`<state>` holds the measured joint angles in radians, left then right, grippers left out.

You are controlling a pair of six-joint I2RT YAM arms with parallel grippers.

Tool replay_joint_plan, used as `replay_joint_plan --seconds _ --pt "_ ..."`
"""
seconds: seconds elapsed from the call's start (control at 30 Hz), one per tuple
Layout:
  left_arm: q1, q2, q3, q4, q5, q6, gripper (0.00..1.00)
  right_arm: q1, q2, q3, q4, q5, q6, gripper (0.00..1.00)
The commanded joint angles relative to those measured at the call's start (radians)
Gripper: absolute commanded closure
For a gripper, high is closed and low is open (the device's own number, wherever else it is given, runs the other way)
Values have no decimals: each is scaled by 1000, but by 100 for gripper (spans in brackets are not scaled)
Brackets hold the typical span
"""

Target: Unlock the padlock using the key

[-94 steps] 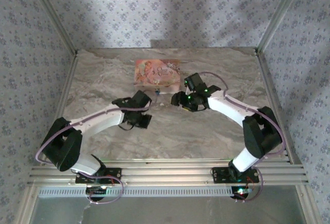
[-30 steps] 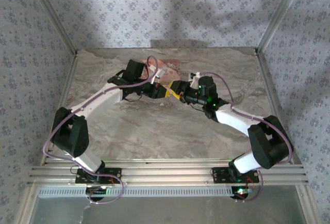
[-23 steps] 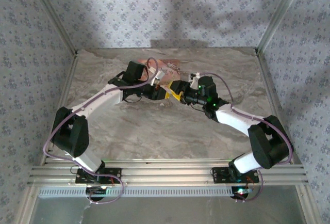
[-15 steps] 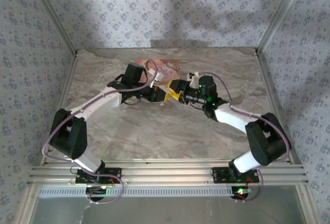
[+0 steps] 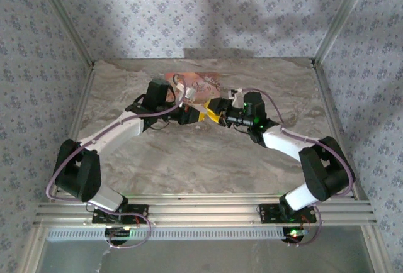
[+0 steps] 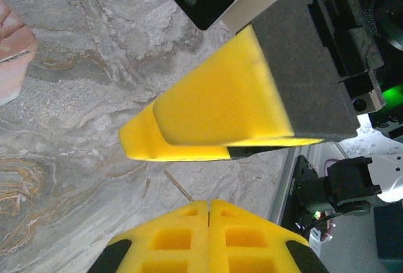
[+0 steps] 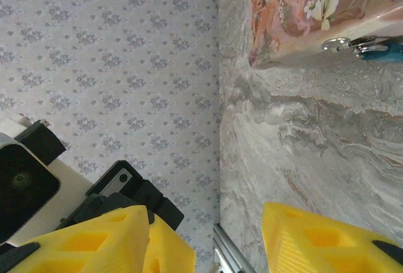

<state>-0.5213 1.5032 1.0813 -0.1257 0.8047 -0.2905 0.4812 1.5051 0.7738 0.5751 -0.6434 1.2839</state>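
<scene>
The two arms were tip to tip just in front of the pink illustrated box, which sat near the far edge of the marble tabletop. Wide bare marble lay toward the near rail and out to the wallpapered walls on both sides, but between the grippers there was little room. The left arm ran in a long diagonal from its base to the middle. The right arm bent at an elbow out by the table's right edge, its forearm reaching leftward. The left gripper had its yellow fingers pressed tight together, and the key poked out past their tips as a thin tan sliver above the marble. The right gripper stood wide apart with nothing between its fingers, and one finger hung close over the key. The padlock hung from the clasp on the box's side, apart from the right fingers.
</scene>
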Motion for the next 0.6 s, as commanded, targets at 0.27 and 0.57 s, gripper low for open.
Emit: replay_joint_plan --seconds 0.27,0.57 --pt "9 -40 -30 103 37 -22 100 17 8 56 -6 -77 -23 57" --pt "25 -39 -51 109 33 -26 100 20 18 56 20 -73 -4 80"
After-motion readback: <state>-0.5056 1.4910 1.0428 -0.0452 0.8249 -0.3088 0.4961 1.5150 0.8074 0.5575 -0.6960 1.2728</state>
